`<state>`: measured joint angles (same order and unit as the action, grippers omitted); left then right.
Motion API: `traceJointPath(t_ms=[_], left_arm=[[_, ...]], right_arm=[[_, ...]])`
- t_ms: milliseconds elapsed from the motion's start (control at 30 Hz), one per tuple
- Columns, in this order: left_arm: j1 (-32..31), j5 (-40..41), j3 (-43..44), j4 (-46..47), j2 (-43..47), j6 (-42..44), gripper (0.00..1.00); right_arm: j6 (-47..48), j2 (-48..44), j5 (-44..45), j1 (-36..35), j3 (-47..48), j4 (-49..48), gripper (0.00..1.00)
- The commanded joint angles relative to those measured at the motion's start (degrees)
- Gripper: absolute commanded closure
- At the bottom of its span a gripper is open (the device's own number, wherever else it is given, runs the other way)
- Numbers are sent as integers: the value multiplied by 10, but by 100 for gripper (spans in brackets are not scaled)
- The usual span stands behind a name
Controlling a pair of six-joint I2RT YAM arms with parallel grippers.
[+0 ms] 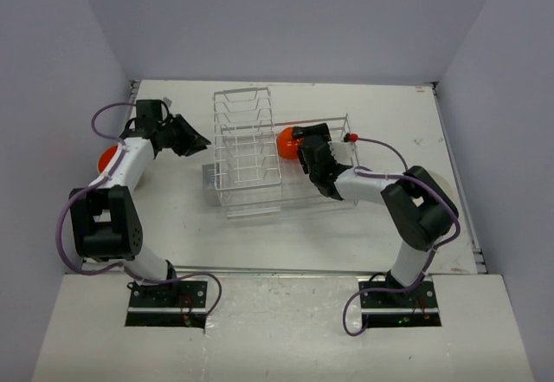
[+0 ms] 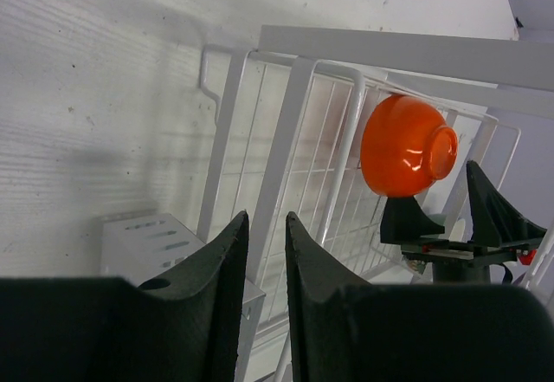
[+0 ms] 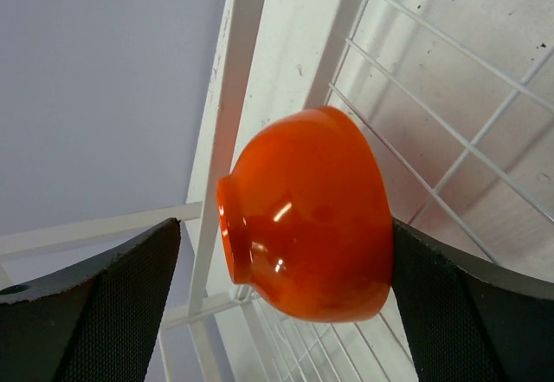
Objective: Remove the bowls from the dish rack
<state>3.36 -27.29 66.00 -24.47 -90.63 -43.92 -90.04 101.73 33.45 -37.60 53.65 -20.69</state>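
Peeking past the left arm, an orange bowl, mostly hidden.

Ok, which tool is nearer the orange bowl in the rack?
Right. The right tool straddles the bowl, one finger on each side, jaws wide. The left tool sits outside the rack, with its wires between it and the bowl.

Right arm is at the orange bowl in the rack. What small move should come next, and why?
Probably close the right gripper on the orange bowl. Its jaws stand wide open, fingers flanking the bowl on either side, and the bowl sits in the rack. A squeeze should secure it before any lift.
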Motion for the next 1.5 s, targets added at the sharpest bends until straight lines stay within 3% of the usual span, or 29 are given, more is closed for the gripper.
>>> traceJointPath(t_ms=[0,400,633,867,1300,1467], left_arm=[[4,-18,17,21,-1,1,75],[4,-19,24,20,-4,2,75],[4,-19,23,21,-4,1,75],[3,-20,19,26,-5,-2,75],[4,-15,21,27,-3,-5,74],[4,-12,21,27,-2,-6,73]], right_arm=[[18,-7,12,6,24,-36,3],[2,13,-56,16,32,-44,6],[0,19,-95,17,20,-65,16],[3,23,-117,18,15,-85,42],[28,70,-234,30,58,-84,43],[34,73,-249,32,58,-110,55]])
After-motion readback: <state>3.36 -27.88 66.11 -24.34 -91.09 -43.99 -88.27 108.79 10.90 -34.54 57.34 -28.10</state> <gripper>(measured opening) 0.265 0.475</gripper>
